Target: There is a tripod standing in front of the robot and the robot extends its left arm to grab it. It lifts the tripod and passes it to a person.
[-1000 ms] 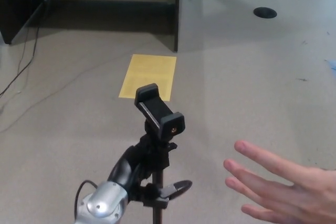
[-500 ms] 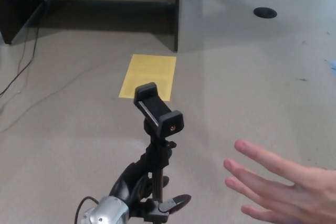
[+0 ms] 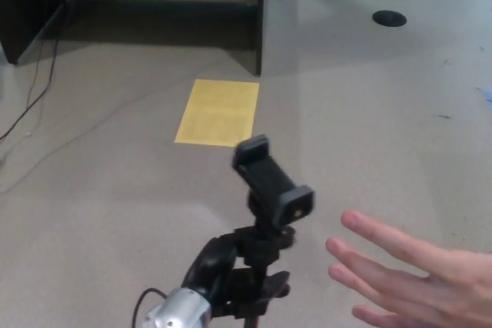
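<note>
1. While you look down from the head camera, your robot's left hand [image 3: 231, 282] sits at the bottom edge of the picture, its black fingers [image 3: 209, 260] wrapped tight around the stem of the tripod [image 3: 265, 266].
2. You can see the tripod held upright just below its black phone clamp [image 3: 273, 180], which tilts up and away toward the upper left.
3. Your right hand does not show anywhere.
4. To the right of the tripod, a person's hand [image 3: 411, 282] reaches in from the lower right corner, palm open and fingers spread, near the clamp but not touching it.
5. On the grey floor [image 3: 100, 182] beyond, a yellow sheet [image 3: 217, 111] lies flat, well apart from the tripod.
6. Farther back, a dark cable [image 3: 46, 74] trails across the floor at the left, beside dark furniture [image 3: 23, 5].
</note>
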You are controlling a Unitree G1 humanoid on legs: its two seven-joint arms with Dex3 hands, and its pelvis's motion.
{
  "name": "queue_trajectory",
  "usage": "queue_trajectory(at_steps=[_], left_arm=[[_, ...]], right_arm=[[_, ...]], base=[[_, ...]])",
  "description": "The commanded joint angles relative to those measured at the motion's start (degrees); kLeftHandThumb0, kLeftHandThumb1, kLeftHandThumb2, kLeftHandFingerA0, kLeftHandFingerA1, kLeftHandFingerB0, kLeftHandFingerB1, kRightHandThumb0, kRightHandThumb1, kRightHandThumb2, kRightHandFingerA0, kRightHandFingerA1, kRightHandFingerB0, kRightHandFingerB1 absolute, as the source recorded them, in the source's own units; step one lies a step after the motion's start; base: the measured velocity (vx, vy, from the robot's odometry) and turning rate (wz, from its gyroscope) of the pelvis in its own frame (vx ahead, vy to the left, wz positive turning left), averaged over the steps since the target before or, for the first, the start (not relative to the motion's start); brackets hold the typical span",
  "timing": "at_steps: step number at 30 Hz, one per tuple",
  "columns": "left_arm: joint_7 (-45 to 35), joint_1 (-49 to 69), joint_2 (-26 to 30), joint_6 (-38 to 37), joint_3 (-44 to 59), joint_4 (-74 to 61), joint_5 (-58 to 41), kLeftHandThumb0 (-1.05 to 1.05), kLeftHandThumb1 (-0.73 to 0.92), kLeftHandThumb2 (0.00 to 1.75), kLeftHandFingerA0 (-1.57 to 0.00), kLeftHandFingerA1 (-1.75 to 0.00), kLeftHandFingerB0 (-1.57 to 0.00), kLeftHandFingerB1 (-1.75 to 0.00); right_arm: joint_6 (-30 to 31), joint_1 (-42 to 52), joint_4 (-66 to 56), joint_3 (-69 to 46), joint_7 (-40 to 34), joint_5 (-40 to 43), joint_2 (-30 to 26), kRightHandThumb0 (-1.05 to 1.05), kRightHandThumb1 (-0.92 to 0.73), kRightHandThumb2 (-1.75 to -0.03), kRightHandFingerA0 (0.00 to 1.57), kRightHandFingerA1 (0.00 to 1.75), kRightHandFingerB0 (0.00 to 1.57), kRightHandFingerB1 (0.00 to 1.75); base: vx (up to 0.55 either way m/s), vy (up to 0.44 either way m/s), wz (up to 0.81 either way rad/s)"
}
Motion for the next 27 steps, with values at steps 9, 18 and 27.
queue_trajectory(at_steps=[9,18,27], left_arm=[[1.6,1.4,-1.5,-9.2,2.6,-1.4,-0.6,0.02,0.77,0.81,-0.94,-1.35,-0.78,-1.18],[0.3,0.1,-0.7,-9.6,4.6,-7.8,-1.5,0.03,0.73,0.85,-1.0,-1.29,-0.81,-1.14],[-2.2,0.0,1.3,-9.7,2.1,-23.0,-0.9,-0.01,0.73,0.84,-1.11,-1.2,-0.85,-1.1]], right_arm=[[2.0,-0.3,-0.1,-0.1,0.8,-0.4,-0.8,-0.37,-0.7,-0.61,0.63,0.41,0.44,0.35],[2.3,-1.0,0.4,-0.1,0.9,-0.2,-0.5,-0.38,-0.71,-0.6,0.63,0.41,0.44,0.35],[1.5,-0.4,1.2,0.1,0.5,-0.6,-0.9,-0.39,-0.7,-0.61,0.64,0.42,0.45,0.36]], base=[[0.0,0.0,0.0],[0.0,0.0,0.0],[0.0,0.0,0.0]])
